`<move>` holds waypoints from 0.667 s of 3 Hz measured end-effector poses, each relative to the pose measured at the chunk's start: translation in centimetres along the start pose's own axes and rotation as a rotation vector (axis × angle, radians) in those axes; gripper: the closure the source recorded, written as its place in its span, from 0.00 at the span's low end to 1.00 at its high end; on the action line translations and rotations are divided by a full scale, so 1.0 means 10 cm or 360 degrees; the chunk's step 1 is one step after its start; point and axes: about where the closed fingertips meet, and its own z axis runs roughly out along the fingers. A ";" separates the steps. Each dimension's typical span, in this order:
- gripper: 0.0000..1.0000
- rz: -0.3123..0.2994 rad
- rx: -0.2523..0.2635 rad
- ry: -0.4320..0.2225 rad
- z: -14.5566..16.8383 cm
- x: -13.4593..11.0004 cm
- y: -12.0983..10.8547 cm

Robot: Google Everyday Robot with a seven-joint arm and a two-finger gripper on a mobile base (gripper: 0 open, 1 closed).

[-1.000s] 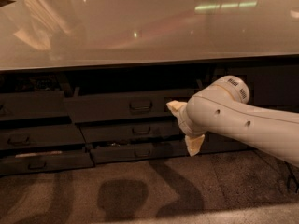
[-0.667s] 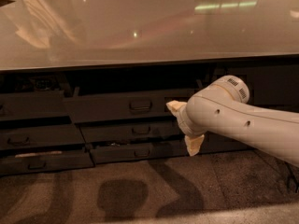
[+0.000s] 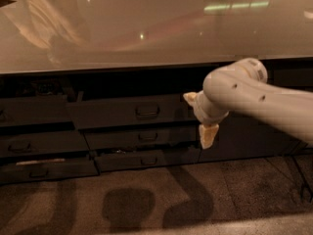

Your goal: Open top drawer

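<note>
Top drawer (image 3: 132,112): wide dark grey front directly under the countertop (image 3: 146,28), centre of view, the uppermost of a middle stack. Taller than the fronts beneath it. Small dark loop handle (image 3: 147,111) at its centre. A black gap runs between its upper edge and the counter's lip; the inside is too dark to read. Its front appears to sit slightly forward of the front to its left, but how far it is pulled out cannot be told.

Gripper (image 3: 199,116): at the right end of the top drawer's front, well right of the handle. Two pale fingers spread wide, one (image 3: 190,98) high against the drawer's upper right corner, the other pointing down over the lower fronts. Nothing seen held between them. The pale arm (image 3: 274,102) comes in from the right and covers the drawer's right edge.

Around: two shallower dark drawers below, second drawer (image 3: 142,137) and third drawer (image 3: 146,159), each with a like handle. A left stack of drawers (image 3: 39,143) alongside. Brown floor (image 3: 234,190) in front carries dark shadows.
</note>
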 end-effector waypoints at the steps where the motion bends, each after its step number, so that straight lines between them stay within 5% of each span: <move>1: 0.00 0.0119 0.0005 0.0003 -0.04 0.27 -0.37; 2: 0.00 0.0119 0.0005 0.0003 -0.04 0.27 -0.37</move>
